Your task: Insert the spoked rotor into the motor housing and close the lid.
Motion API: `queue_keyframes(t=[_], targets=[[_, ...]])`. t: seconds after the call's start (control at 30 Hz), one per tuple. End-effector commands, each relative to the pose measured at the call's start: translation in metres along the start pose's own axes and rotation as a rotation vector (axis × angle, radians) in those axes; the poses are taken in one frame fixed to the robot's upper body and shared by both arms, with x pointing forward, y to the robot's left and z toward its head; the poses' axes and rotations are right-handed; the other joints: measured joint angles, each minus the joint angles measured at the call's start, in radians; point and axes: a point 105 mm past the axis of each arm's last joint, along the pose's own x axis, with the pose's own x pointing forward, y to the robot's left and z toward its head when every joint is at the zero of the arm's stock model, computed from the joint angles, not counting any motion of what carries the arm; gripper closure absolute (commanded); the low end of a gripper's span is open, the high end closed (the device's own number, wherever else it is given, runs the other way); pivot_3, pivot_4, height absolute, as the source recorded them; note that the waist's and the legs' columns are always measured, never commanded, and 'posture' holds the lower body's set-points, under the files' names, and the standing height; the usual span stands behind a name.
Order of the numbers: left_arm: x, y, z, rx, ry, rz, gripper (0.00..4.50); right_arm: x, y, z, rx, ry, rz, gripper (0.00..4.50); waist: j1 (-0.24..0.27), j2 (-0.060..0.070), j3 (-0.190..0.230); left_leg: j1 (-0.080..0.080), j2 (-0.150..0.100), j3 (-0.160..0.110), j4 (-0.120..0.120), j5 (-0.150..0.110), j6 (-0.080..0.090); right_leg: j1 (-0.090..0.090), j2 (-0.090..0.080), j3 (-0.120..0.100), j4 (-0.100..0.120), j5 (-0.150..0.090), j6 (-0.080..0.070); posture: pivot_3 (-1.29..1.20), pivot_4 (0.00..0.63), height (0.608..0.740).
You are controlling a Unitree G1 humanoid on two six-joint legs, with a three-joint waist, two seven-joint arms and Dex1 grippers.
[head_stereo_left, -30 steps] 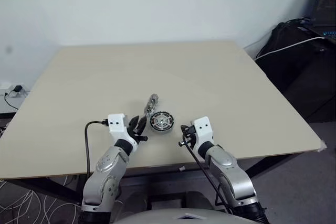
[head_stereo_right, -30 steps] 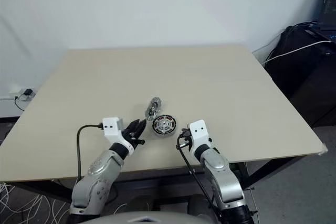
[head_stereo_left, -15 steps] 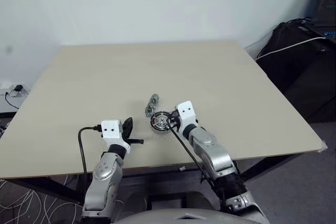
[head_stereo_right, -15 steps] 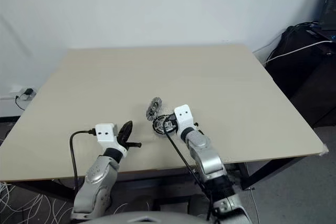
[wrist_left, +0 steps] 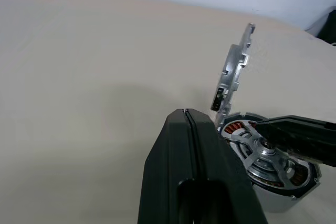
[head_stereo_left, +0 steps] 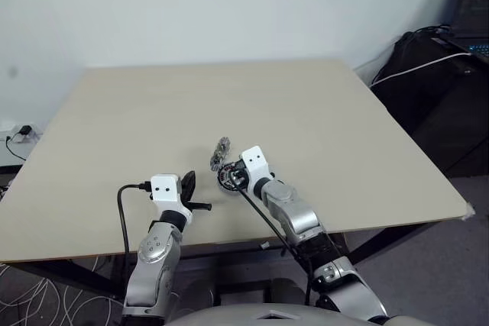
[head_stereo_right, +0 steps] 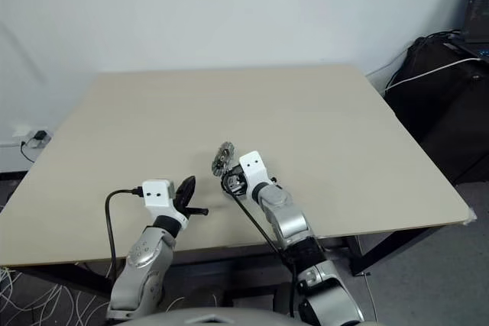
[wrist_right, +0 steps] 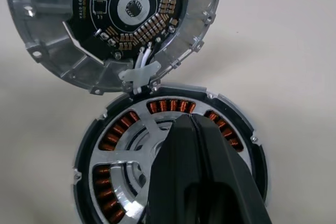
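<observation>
Right arm has swung in from the near edge since a second ago: the right pincer [wrist_right: 194, 129] now sits over the motor housing [wrist_right: 100, 145], black fingers pressed together, gripping nothing that I can see. Fingertips are on or just above the spoked rotor [wrist_right: 126, 182]; I can't tell contact for sure from the wrist view.

Left arm has pulled back toward me and away from the parts. Left pincer [head_stereo_left: 189, 182] is closed too, fingers flat against each other, empty, hovering near the surface [head_stereo_left: 306, 112] at about 9 o'clock of the housing, clear of it.

Rotor is already seated in the housing: silvery spokes lie across the copper windings, which show through the openings between them.

Lid [wrist_left: 233, 72] isn't shut. It stands up on edge at roughly 11 o'clock of the housing, touching its rim at the bottom. Its inner face, seen in the right wrist view, carries a dark round circuit board. Short white wires run from it to the housing rim.

Whole assembly sits near the front middle of the surface, between the two arms.

Dark bags and cables [head_stereo_left: 428, 59] at 2 o'clock off the surface.
</observation>
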Motion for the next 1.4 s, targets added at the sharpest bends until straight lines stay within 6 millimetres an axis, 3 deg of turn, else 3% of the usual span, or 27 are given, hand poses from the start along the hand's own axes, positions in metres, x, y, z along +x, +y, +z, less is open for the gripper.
queue_keyframes(t=[0.03, 0.23, 0.33, 0.57, 0.67, 0.8, 1.03, 1.4], targets=[[0.003, -0.004, 0.006, 0.003, -0.028, -0.014, 4.47, 0.000, -0.002, -0.008, -0.016, 0.044, -0.008, 4.50, 0.000, 0.002, -0.002, 0.001, 0.000, 0.000, 0.000, 0.000, 0.000, 0.001, 0.000, 0.000, 0.000, 0.000, 0.000, 0.00, 0.000, 0.740], [0.005, -0.004, 0.004, -0.003, -0.022, -0.016, 4.47, -0.012, 0.003, 0.033, -0.112, -0.107, 0.083, 4.50, 0.000, 0.004, -0.002, 0.001, 0.000, 0.000, 0.000, 0.000, 0.000, 0.001, 0.000, 0.000, 0.000, 0.000, 0.000, 0.00, 0.000, 0.740], [0.006, -0.006, 0.003, -0.008, -0.019, -0.022, 4.50, -0.021, 0.005, 0.040, -0.245, -0.096, 0.143, 3.88, 0.000, 0.004, -0.002, 0.000, -0.001, 0.000, 0.000, 0.000, 0.000, 0.000, 0.000, 0.000, 0.000, 0.000, 0.001, 0.00, 0.000, 0.740], [0.009, -0.009, 0.001, -0.018, -0.017, -0.025, 4.50, -0.030, 0.001, 0.041, -0.448, -0.034, 0.212, 1.72, 0.002, 0.004, -0.002, 0.000, 0.000, 0.000, 0.000, 0.000, 0.000, 0.000, 0.000, 0.000, 0.000, 0.000, 0.001, 0.00, 0.000, 0.740], [0.010, -0.009, 0.000, -0.024, -0.016, -0.020, 4.50, -0.032, 0.002, 0.040, -0.537, -0.002, 0.259, 1.72, 0.003, 0.004, -0.002, 0.000, 0.000, 0.000, 0.000, 0.000, 0.001, 0.000, 0.000, 0.000, 0.000, 0.000, 0.001, 0.00, 0.000, 0.740], [0.010, -0.008, -0.001, -0.034, -0.016, -0.012, 4.50, -0.039, 0.001, 0.042, -0.847, 0.060, 0.381, 1.72, 0.003, 0.003, -0.002, -0.001, 0.000, 0.000, 0.001, 0.000, 0.001, 0.000, 0.000, -0.001, -0.001, 0.000, 0.001, 0.00, 0.000, 0.740], [0.011, -0.008, -0.004, -0.045, -0.015, -0.008, 4.50, -0.050, 0.001, 0.047, -1.125, 0.174, 0.588, 1.72, 0.004, 0.001, 0.000, -0.001, 0.000, 0.000, 0.001, 0.000, 0.001, -0.001, 0.000, -0.001, -0.001, 0.001, 0.002, 0.00, 0.000, 0.740], [0.010, -0.009, -0.005, -0.061, -0.025, 0.005, 4.50, -0.045, 0.001, 0.033, -1.273, 0.385, 0.772, 1.72, 0.005, 0.000, 0.000, -0.001, 0.000, -0.001, 0.001, 0.000, 0.001, -0.001, -0.001, -0.001, -0.001, 0.003, 0.005, 0.00, 0.000, 0.740]])
